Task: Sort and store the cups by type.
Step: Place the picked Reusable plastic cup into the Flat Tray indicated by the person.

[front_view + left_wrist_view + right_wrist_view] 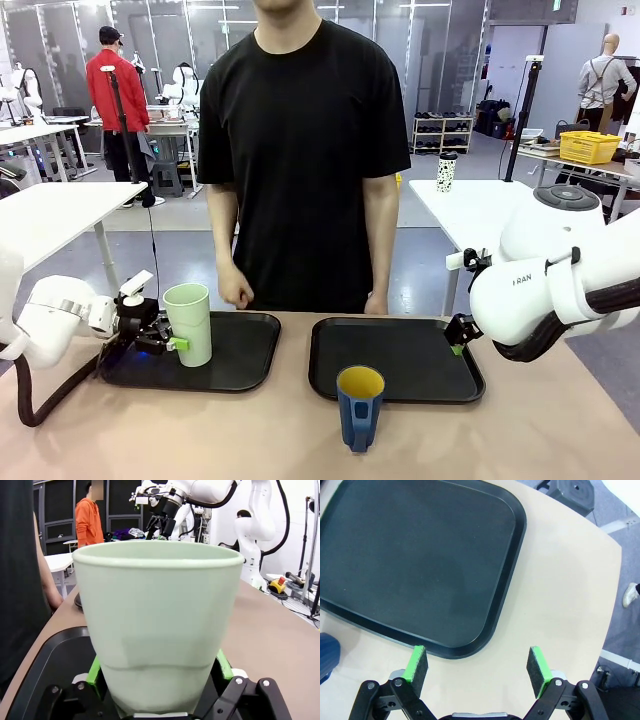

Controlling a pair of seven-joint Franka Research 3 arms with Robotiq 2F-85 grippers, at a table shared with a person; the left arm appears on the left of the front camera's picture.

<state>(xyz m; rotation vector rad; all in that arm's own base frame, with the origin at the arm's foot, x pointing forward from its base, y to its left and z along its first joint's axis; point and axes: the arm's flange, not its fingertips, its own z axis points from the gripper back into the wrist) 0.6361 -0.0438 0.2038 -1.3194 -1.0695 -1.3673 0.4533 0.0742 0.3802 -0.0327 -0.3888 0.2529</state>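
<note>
Near right hand (458, 338), arm lettering (522, 281) "FRAN"

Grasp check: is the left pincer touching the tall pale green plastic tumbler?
Not touching. The left wrist view shows the left pincer with green pads standing open on both sides of the tumbler.

Front view: looked from the robot's side across the tabletop (560, 430) at the person (300, 150) standing at its far edge, at middling range, taking in the left tray (250, 350) and right tray (400, 350).
Left wrist view: sat low, nearly level with the tabletop, facing along its jaws, pressed close to the pale green tumbler (157, 630); the right arm (210, 490) showed far beyond.
Right wrist view: looked steeply down, fairly near, on the right tray's corner and bare tabletop.
Shared: front and left wrist both held the pale green tumbler; front and right wrist, the right tray and blue mug (360, 405).
</note>
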